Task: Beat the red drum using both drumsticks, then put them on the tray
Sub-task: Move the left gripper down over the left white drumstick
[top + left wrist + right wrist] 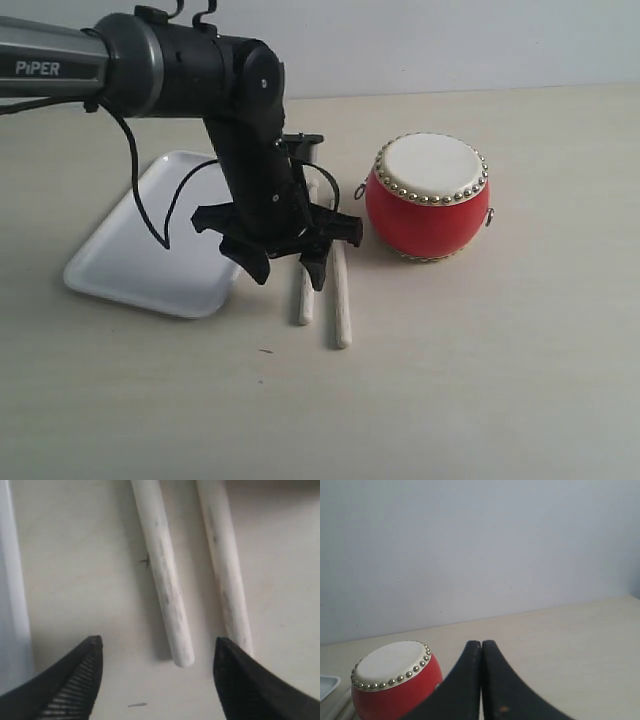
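Observation:
The red drum [425, 205] with its cream top stands upright on the table, right of centre. Two pale drumsticks [342, 300] lie side by side on the table between the drum and the white tray [150, 240]. My left gripper [287, 268] hangs open just above their near ends, holding nothing. In the left wrist view its open gripper [157, 642] straddles the end of one drumstick [165, 580], while the other drumstick [227, 580] runs beside one finger. My right gripper [481, 642] is shut and empty, apart from the drum [395, 680]; it is outside the exterior view.
The tray's rim [10, 580] lies close beside the left gripper's other finger. The black left arm [250, 120] reaches in from the upper left over the tray's corner. Bare tabletop [450, 380] spreads in front of the drum.

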Robot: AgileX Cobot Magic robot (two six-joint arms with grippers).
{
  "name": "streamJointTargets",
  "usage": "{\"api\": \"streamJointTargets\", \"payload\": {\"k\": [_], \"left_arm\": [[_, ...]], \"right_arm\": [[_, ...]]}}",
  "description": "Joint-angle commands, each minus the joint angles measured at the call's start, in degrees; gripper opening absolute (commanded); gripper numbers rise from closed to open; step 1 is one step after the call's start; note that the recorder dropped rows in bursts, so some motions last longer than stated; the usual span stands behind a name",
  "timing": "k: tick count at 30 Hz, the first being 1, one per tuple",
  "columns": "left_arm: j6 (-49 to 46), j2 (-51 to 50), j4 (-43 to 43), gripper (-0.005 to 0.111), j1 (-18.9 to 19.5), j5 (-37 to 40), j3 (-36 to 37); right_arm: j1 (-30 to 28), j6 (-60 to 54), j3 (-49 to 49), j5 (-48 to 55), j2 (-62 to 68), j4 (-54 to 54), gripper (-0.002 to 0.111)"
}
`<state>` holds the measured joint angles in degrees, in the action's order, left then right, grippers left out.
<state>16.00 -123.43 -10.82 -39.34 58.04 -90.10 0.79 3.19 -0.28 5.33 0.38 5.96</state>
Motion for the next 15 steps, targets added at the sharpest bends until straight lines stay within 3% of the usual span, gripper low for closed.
{"api": "streamJointTargets", "payload": {"k": [1,15], "left_arm": [[1.4,-1.8,0.2,0.062,-0.2,0.6,-0.7],[3.8,-6.9,2.5,0.062,-0.2,6.5,-7.0]], "right_arm": [[0.2,-0.1,0.3,-0.2,-0.4,-0.3,0.000],[0.2,-0.1,0.3,-0.2,-0.4,-0.3,0.000]]}}
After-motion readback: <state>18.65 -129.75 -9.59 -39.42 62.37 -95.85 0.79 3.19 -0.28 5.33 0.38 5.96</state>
